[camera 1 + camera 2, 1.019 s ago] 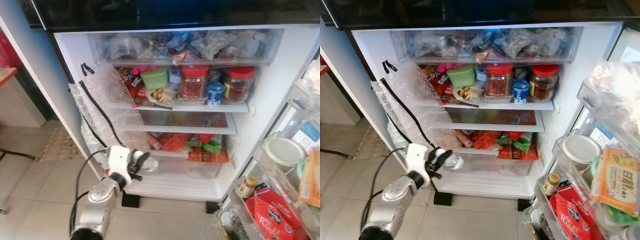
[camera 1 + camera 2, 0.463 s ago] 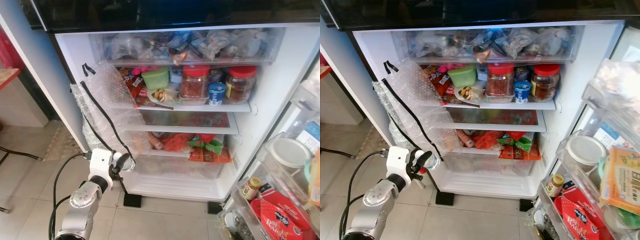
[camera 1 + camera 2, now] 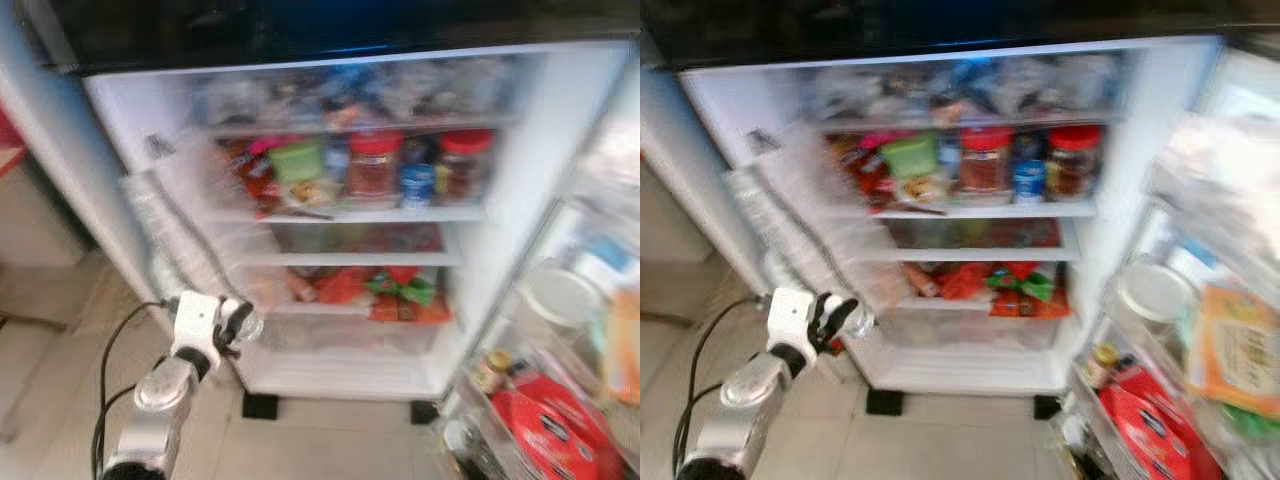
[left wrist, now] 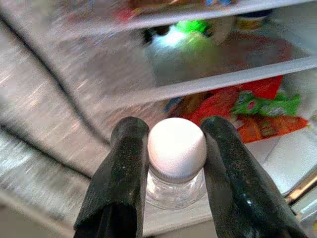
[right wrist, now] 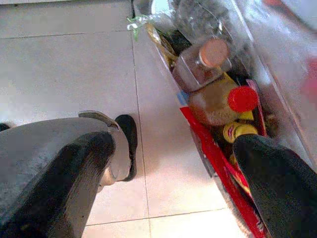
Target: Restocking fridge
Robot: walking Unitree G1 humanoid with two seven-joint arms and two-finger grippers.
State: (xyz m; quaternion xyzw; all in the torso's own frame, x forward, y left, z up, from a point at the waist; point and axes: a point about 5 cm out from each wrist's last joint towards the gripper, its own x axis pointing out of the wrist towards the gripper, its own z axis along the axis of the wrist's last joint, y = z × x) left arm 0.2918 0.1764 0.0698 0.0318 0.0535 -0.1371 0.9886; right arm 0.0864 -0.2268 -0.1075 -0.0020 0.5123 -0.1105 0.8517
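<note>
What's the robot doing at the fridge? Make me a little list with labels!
Place: open fridge, shelves full of food
Left gripper: shut on a small clear bottle with a white cap, by the lower left of the fridge
Right gripper: open, above the floor near the door bin
Middle shelf: red-lidded jars, green box
Door bin: bottles
Picture: blurry

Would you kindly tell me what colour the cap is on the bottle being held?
White; the cap shows best in the left wrist view.
</note>
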